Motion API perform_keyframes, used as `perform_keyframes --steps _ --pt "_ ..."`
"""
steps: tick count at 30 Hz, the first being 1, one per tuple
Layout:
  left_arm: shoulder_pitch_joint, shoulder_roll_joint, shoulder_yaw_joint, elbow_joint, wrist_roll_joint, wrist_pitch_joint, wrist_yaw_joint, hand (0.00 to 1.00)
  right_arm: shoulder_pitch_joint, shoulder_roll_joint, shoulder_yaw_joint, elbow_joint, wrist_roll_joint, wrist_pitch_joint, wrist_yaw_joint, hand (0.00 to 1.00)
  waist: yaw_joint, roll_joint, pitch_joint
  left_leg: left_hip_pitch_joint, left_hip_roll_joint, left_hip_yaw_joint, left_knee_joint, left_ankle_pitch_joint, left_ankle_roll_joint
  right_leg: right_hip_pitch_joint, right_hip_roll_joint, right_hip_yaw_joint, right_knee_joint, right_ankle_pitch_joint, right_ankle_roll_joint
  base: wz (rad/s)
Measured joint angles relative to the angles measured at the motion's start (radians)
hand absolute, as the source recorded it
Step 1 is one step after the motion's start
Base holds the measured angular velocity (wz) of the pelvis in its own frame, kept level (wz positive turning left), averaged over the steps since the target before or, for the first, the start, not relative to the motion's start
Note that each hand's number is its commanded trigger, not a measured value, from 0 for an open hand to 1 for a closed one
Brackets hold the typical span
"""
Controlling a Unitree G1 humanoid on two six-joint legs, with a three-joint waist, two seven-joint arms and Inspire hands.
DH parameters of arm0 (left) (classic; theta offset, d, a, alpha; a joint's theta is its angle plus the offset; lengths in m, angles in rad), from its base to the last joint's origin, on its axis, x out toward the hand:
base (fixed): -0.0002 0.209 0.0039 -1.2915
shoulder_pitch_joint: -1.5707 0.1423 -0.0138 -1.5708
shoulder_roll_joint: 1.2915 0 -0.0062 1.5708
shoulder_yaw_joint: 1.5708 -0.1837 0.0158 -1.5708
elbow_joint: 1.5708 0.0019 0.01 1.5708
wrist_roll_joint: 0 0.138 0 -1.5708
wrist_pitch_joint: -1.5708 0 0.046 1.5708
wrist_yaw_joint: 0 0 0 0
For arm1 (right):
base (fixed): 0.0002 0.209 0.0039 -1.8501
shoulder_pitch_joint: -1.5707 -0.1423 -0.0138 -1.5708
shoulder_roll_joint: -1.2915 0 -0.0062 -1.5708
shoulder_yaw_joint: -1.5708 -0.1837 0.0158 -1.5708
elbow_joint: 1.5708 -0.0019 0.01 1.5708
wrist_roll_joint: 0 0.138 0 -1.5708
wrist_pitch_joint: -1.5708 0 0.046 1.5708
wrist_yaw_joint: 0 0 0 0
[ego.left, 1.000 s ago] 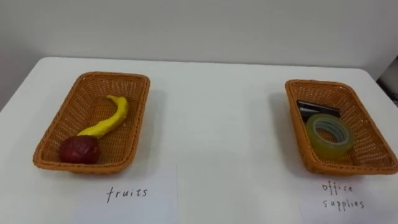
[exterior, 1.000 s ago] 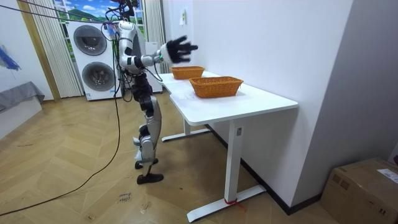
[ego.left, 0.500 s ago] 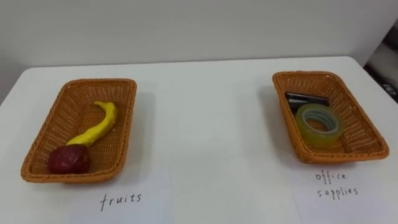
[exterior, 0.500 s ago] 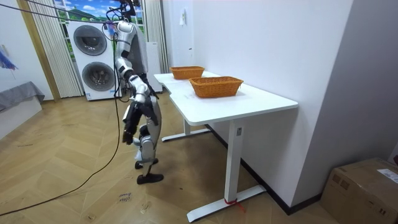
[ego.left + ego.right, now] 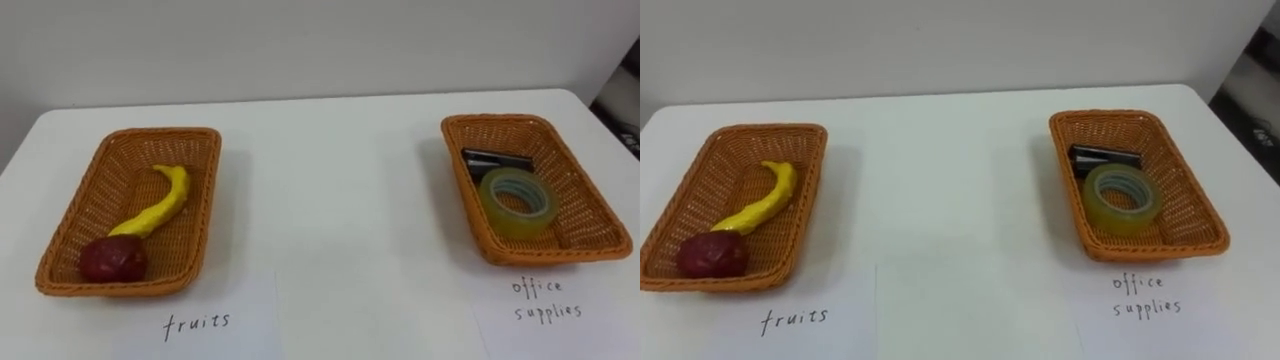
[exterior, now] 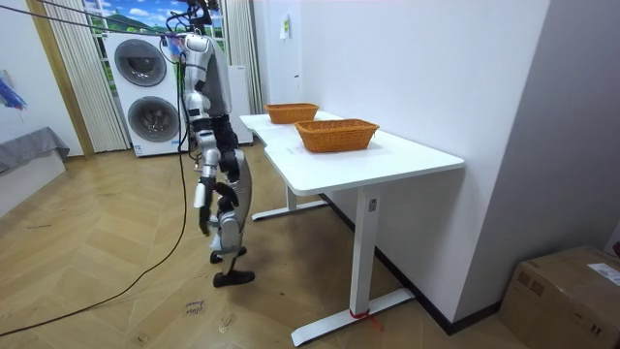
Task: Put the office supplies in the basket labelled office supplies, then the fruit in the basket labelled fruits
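Room view: the robot's right hand (image 6: 202,199) now hangs low beside its thigh, the arm straight down along the body. A second ago that arm was stretched out at shoulder height toward the white table (image 6: 407,153); half a second ago it was partway down, the hand a little forward of the leg. The eye views have shifted slightly over that second: the camera's own move, not that of anything on the table
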Motion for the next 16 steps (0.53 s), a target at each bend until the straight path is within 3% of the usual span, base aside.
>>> perform_keyframes --steps 3,6,11,16 --pt "-0.036 0.003 -0.023 0.031 0.020 0.010 0.003 0.00 -0.035 -0.012 0.177 0.000 -0.363 0.033 0.115 0.00 0.052 0.004 0.0018 0.001 0.006 0.008 0.001 -0.003 0.000 -0.004 0.001 -0.001 -0.003 0.002 -0.002 -0.08" --pt "-0.056 0.002 -0.029 0.069 0.021 0.018 0.006 0.00 -0.098 -0.009 0.245 0.014 -0.533 0.036 0.173 0.00 0.070 0.004 0.0024 0.009 0.000 0.000 0.001 -0.003 -0.001 0.010 0.001 -0.009 -0.009 0.002 -0.002 0.07" --pt "-0.055 0.001 -0.027 0.076 0.039 0.038 0.015 0.00 -0.148 -0.008 0.324 0.009 -0.691 0.035 0.242 0.00 0.102 0.005 0.0045 0.017 -0.001 -0.017 -0.004 -0.005 -0.004 0.032 0.003 -0.020 -0.023 0.002 -0.002 0.12" --pt "-0.056 -0.008 -0.026 0.076 0.062 0.053 0.015 0.00 -0.158 -0.010 0.331 0.008 -0.726 0.034 0.275 0.00 0.116 0.011 0.0130 0.013 -0.001 -0.020 -0.004 -0.005 -0.004 0.033 0.002 -0.028 -0.025 0.002 -0.002 0.05"
